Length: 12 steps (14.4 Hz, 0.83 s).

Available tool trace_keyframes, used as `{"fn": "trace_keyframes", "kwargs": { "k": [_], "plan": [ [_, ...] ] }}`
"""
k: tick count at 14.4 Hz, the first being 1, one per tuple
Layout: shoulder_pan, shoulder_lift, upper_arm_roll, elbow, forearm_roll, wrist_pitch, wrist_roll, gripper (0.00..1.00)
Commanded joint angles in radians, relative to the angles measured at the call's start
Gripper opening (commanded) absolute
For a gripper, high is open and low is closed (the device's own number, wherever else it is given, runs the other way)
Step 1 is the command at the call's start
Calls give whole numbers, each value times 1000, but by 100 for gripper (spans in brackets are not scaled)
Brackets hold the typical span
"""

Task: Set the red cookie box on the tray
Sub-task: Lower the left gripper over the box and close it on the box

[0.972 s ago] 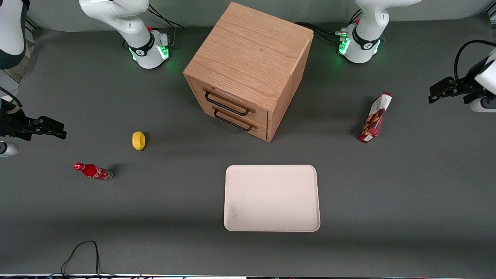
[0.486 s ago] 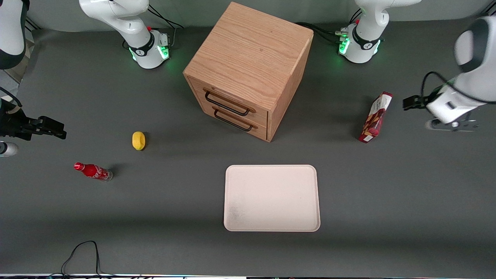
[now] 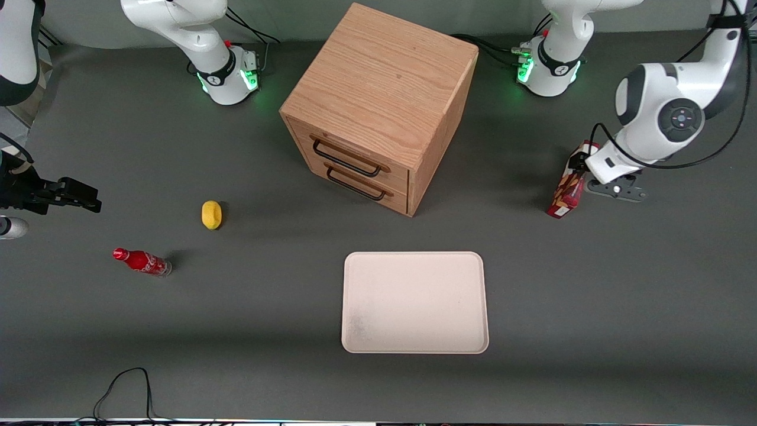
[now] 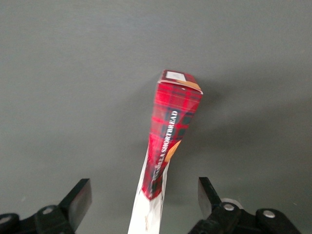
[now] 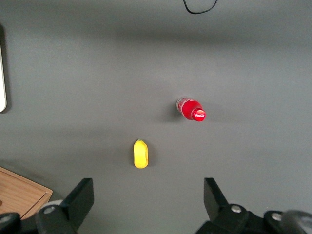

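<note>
The red cookie box (image 3: 566, 192) lies on the grey table toward the working arm's end, beside the wooden cabinet and farther from the front camera than the tray. In the left wrist view the red cookie box (image 4: 173, 117) runs lengthwise between the fingers, its white label end nearest the camera. My left gripper (image 3: 585, 164) hangs over that white end. The gripper (image 4: 144, 200) is open, with one finger on each side of the carton and a gap to each. The cream-white tray (image 3: 414, 302) sits bare, nearer the front camera.
A wooden two-drawer cabinet (image 3: 378, 100) stands in the middle of the table. Toward the parked arm's end lie a yellow lemon (image 3: 211, 214) and a small red soda bottle (image 3: 142, 261). A black cable (image 3: 124, 384) loops near the front edge.
My left arm has swung in from the table's end and come over the cookie box's white end. The box, tray and other objects have not moved.
</note>
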Motion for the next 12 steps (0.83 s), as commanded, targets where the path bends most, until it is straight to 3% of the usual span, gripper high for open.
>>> {"fn": "trace_keyframes", "kwargs": {
  "k": [1,3,4,5,6,12],
  "plan": [
    [-4,-37,0,-133,13,146,29,98],
    [-4,-11,0,-157,14,201,31,97],
    [-4,-1,0,-160,13,215,31,84],
    [-4,9,0,-160,13,218,31,46],
    [-5,13,0,-158,13,220,31,0],
    [-5,17,0,-114,13,179,34,0]
  ]
}}
